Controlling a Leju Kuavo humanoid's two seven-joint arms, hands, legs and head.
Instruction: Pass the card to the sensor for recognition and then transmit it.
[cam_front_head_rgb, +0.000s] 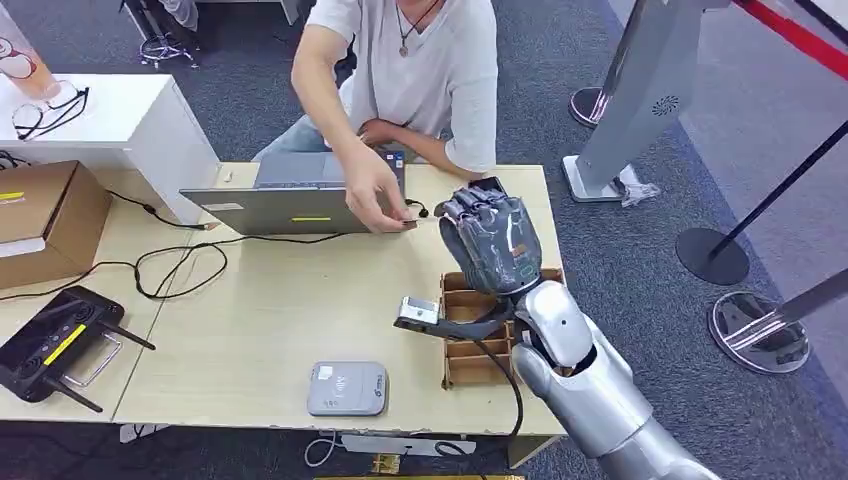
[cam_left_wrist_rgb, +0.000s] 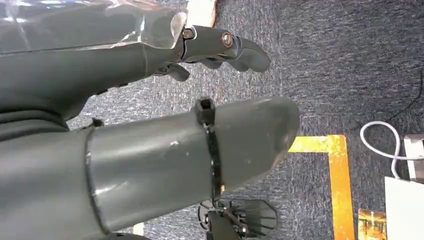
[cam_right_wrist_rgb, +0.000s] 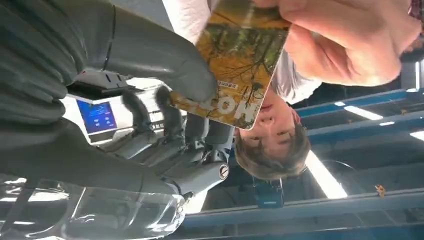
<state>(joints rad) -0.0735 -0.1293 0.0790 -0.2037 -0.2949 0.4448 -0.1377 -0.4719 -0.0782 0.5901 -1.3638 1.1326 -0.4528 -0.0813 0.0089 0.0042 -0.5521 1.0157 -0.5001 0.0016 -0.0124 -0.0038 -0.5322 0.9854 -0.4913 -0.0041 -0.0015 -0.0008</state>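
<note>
orange card held between robot thumb and a person's hand

an orange-and-green printed card (cam_right_wrist_rgb: 235, 65) is seen in the right wrist view, pinched at one end by the thick grey thumb of the right hand (cam_front_head_rgb: 497, 243) against its darker fingers (cam_right_wrist_rgb: 172, 117), while the other end is gripped by the person's hand (cam_right_wrist_rgb: 345, 42). in the head view the right hand is raised above the far right part of the pale wooden table (cam_front_head_rgb: 270, 320), its back turned to the camera, and the person's hand (cam_front_head_rgb: 375, 195) is stretched toward it from beside the grey laptop (cam_front_head_rgb: 295, 200); the card itself is too thin to be made out there.

a grey card sensor (cam_front_head_rgb: 347, 388) is laid flat near the table's front edge, well apart from the raised hand. a brown compartmented cardboard tray (cam_front_head_rgb: 470, 340) is placed at the table's right edge, below the right hand and partly hidden by the silver arm. a black controller with antennas (cam_front_head_rgb: 55, 340) is set at the left, with a black cable (cam_front_head_rgb: 180, 265) looped between it and the laptop, and a cardboard box (cam_front_head_rgb: 45, 220) stands behind the controller.

the left hand (cam_left_wrist_rgb: 150, 125) is shown in its wrist view over dark carpet and a yellow floor marking (cam_left_wrist_rgb: 335, 170); its fingers are spread apart and nothing is held.
</note>
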